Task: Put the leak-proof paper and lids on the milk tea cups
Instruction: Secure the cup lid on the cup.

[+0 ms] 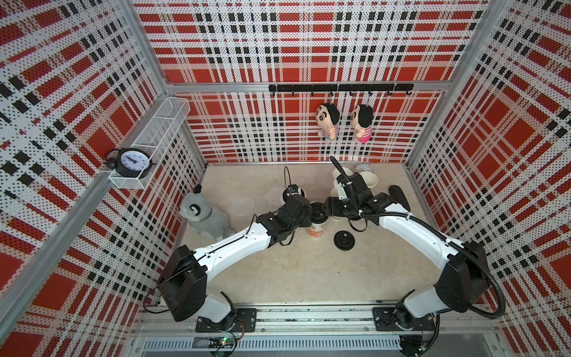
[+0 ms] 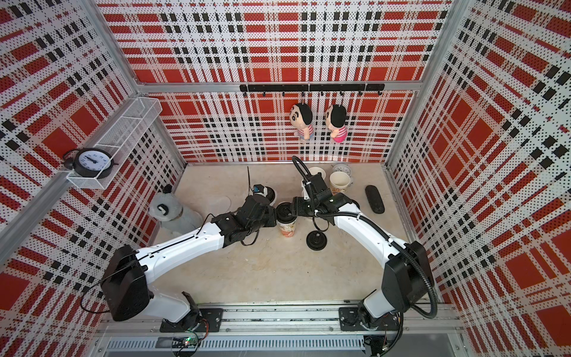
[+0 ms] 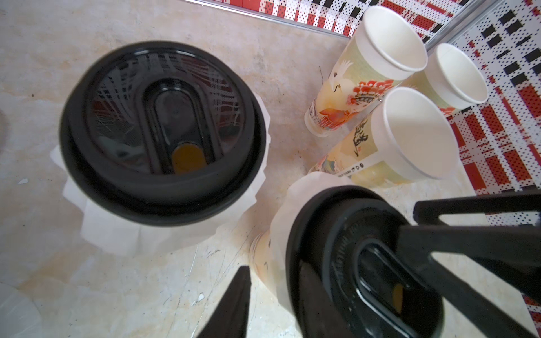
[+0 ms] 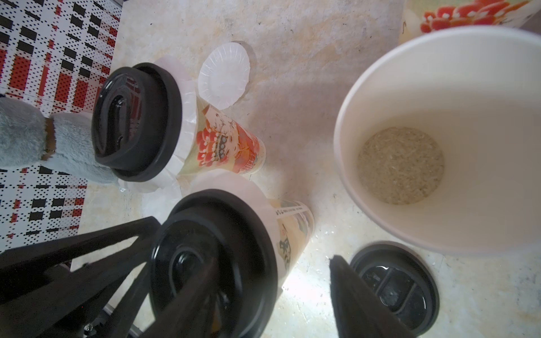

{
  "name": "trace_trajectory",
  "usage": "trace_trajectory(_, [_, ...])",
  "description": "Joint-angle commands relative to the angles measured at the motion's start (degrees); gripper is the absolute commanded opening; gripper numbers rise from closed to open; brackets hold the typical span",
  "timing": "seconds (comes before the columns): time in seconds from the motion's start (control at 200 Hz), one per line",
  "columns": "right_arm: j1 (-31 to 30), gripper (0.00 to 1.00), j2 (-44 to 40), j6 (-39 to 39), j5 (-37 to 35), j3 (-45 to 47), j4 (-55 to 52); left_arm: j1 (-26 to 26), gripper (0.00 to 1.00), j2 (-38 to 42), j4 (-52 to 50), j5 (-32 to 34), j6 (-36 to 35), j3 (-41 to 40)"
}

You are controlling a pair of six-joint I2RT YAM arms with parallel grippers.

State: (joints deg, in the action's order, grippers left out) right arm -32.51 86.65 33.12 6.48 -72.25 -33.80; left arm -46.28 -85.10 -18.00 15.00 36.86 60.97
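Now both pincers hang at one tall cup point(image 4: 289, 234) with a round black plastic lid point(image 4: 234, 210). The left pincer point(image 3: 325, 254) and the right pincer point(image 4: 275, 260) are each spread apart, clamped on nothing. Thin crinkly white paper point(image 3: 111, 234) pokes out under two lids. Another round sheet point(image 4: 224, 74) lies flat on the stony tabletop point(image 4: 307, 58). Three cups point(image 3: 392, 38) stand uncovered.

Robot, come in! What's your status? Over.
Left gripper and right gripper open over the near lidded cup. Paper under two lids; three cups bare; spare sheet on table. Loose lid beside right gripper.
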Motion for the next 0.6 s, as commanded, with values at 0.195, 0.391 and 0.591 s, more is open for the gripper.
trace_trajectory(0.195, [-0.7,0.63,0.7,0.0,-1.0,3.6,-5.8,-3.0,0.32,-5.2,-8.4,-6.0,0.7,-7.0])
trace_trajectory(0.391, [-0.7,0.63,0.3,0.4,-1.1,4.4,-5.6,-3.0,0.35,-4.6,-10.0,-5.5,-0.2,-4.2])
trace_trajectory(0.591, [-0.8,0.63,0.0,0.4,-1.2,4.9,-5.4,-2.7,0.39,-5.8,-13.9,-3.2,-3.1,4.2])
